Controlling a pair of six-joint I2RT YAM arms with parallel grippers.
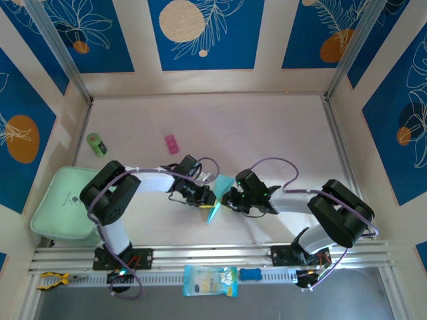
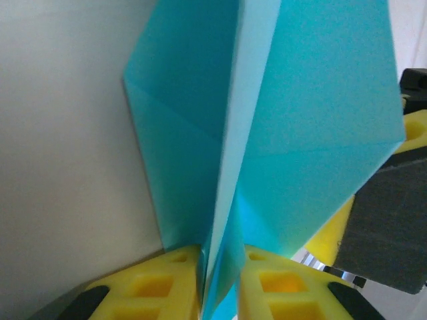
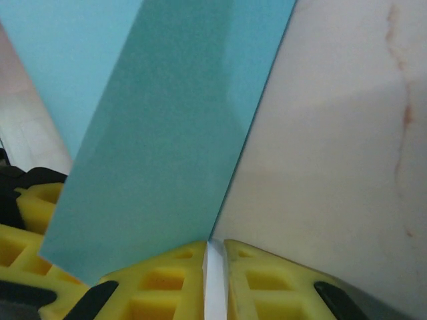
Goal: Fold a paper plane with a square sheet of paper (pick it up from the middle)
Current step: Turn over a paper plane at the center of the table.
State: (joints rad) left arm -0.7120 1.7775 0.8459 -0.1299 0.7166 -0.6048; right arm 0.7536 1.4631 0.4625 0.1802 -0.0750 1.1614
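The square sheet of paper (image 1: 222, 185) is light cyan and folded along a centre crease with slanted flaps, a rough paper plane shape. It is held low at the table top between both arms, with a narrow tip pointing toward the near edge. My left gripper (image 1: 205, 195) is shut on the folded layers (image 2: 267, 120), which stand up between its yellow fingers (image 2: 160, 283). My right gripper (image 1: 231, 198) is shut on another edge of the paper (image 3: 167, 133), a thin pale strip showing between its fingers (image 3: 267, 280). The two grippers face each other, almost touching.
A small pink block (image 1: 172, 143) and a green cylinder (image 1: 97, 144) lie on the far left of the table. A mint tray (image 1: 60, 207) sits at the left edge. A blue-and-yellow packet (image 1: 209, 281) and a yellow-handled tool (image 1: 50, 280) rest on the front rail.
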